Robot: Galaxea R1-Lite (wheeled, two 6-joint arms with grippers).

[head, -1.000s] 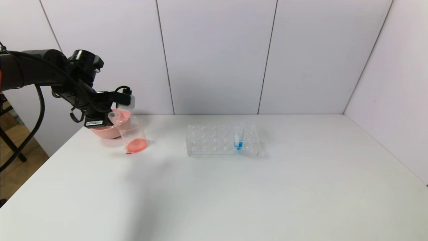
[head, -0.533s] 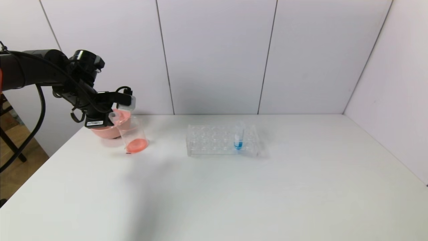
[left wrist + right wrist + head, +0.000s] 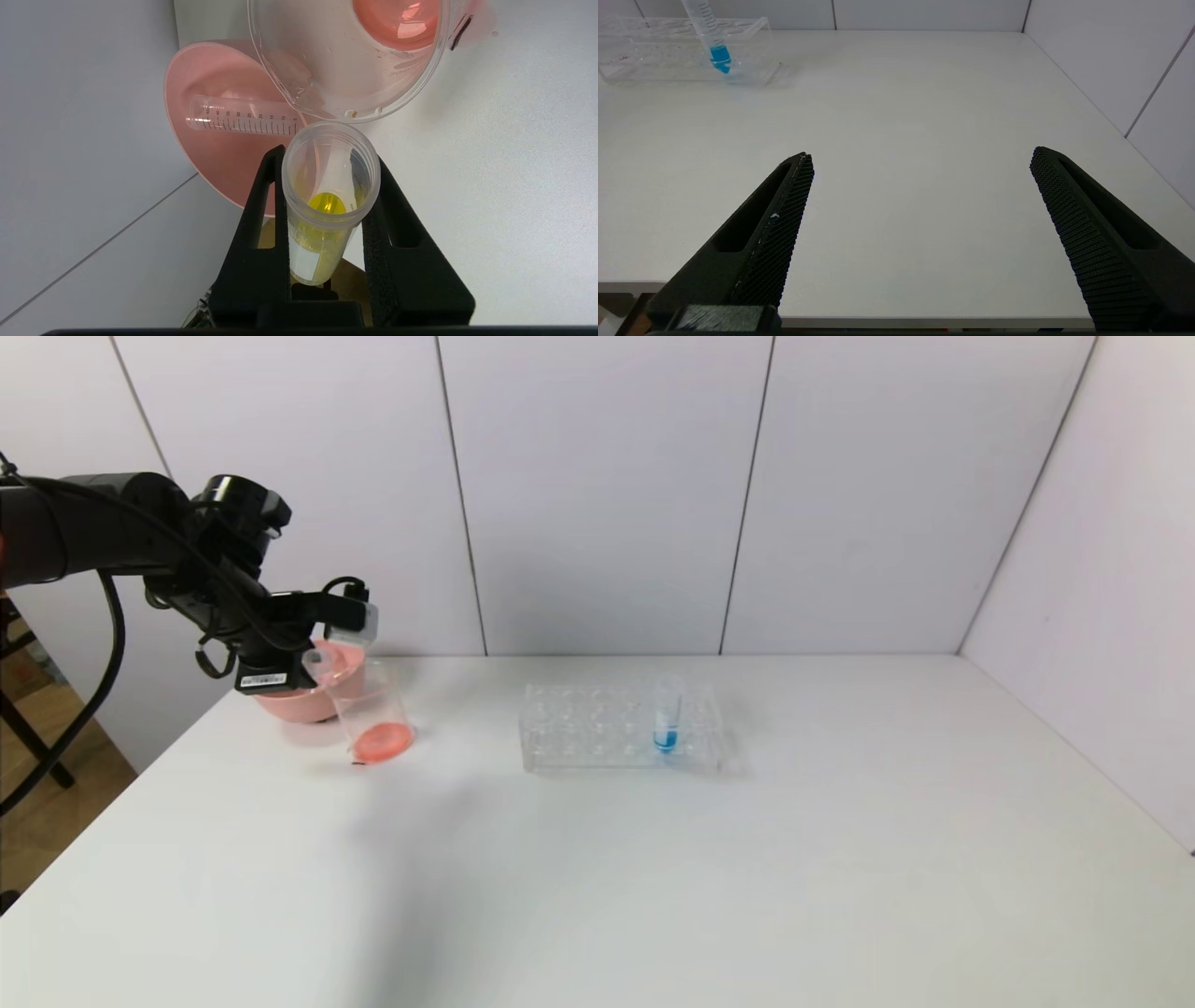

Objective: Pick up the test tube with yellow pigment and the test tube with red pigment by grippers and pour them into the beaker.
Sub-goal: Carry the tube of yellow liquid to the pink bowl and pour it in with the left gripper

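Note:
My left gripper (image 3: 329, 156) is shut on the test tube with yellow pigment (image 3: 327, 205). It holds the tube tipped, with the open mouth close to the rim of the beaker (image 3: 345, 60). Yellow liquid sits at the tube's rounded tip. In the head view the left gripper (image 3: 299, 658) is at the far left of the table, by the top of the beaker (image 3: 373, 709), which has red-orange liquid at its bottom. A clear graduated tube (image 3: 243, 120) lies in the pink bowl (image 3: 219, 154); no red liquid shows in it. My right gripper (image 3: 920, 154) is open and empty over the table's near edge.
The pink bowl (image 3: 289, 705) stands right behind the beaker, near the table's left edge. A clear tube rack (image 3: 597, 728) stands mid-table and holds a tube with blue liquid (image 3: 667, 714). The rack (image 3: 668, 56) also shows in the right wrist view. Walls close off the back and right.

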